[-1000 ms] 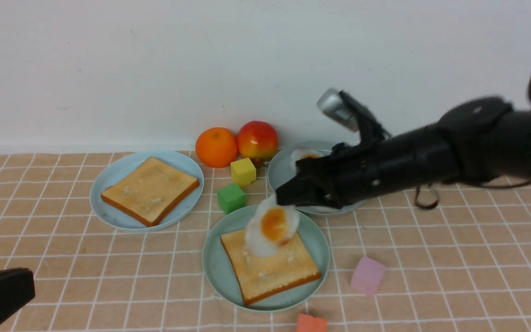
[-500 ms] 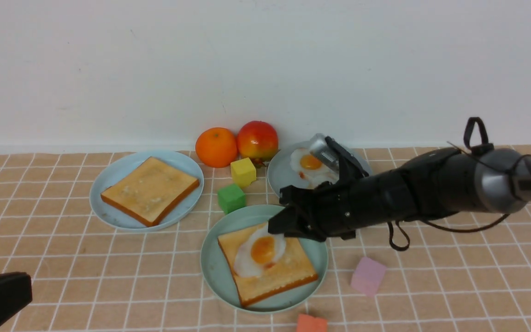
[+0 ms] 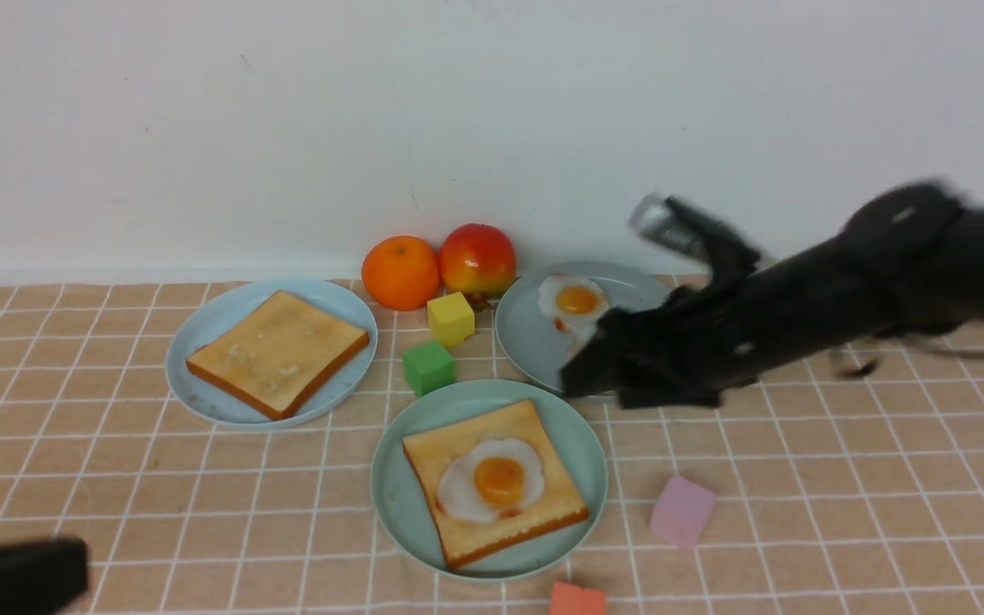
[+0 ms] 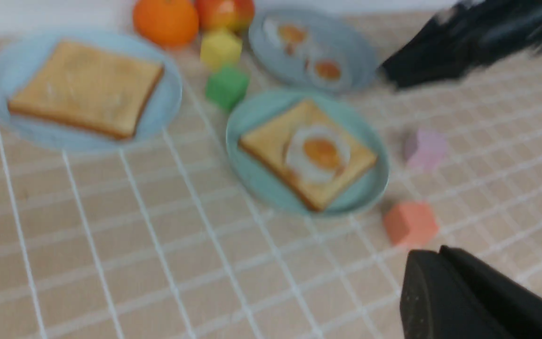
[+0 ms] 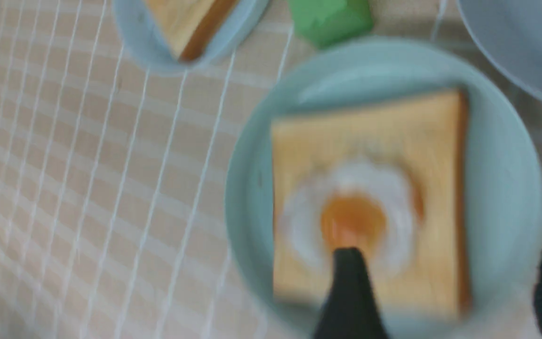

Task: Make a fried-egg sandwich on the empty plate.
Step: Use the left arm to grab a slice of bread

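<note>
Now my right gripper hangs spread wide and empty near the round mint-green plate, where the white, orange-yolked toy fried egg lies on a square golden toast slice; my left gripper sits closed

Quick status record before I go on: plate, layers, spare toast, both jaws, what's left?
mint-green plate: toast slice with fried egg lying on top
second toast slice: on sky-blue plate
right jaws: open, empty, clear of the egg
left jaws: shut, empty
remaining: top slice not yet added
</note>
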